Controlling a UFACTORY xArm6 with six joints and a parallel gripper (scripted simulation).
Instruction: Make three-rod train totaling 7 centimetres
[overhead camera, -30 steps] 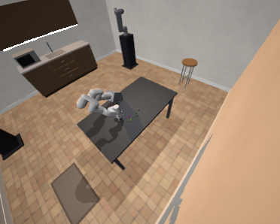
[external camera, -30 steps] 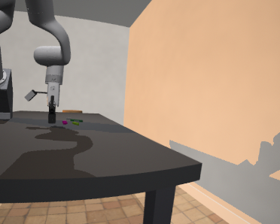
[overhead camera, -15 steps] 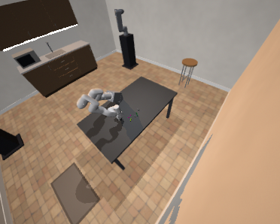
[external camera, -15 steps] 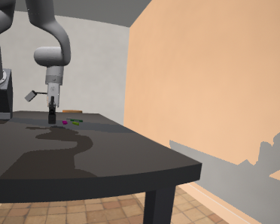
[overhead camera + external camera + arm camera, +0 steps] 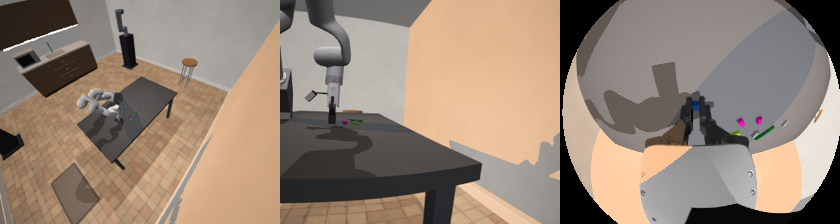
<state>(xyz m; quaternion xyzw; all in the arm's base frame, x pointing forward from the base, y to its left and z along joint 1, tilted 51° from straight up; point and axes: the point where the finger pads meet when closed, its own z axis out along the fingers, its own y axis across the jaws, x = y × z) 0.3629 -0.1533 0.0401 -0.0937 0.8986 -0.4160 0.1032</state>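
Observation:
My gripper is shut on a short blue rod, with its fingertips low near the table. Beside the right fingertip a small grey piece shows, partly hidden. To the right in the wrist view lie two magenta rods, a lime rod partly hidden by the gripper, a grey rod, a green rod close beside it, and another grey rod. The top and exterior views show the rods only as small specks.
The dark table carries the arm's shadow. An orange-brown shape shows at the right rim of the wrist view; I cannot tell exactly what it is. A stool stands on the floor beyond the table.

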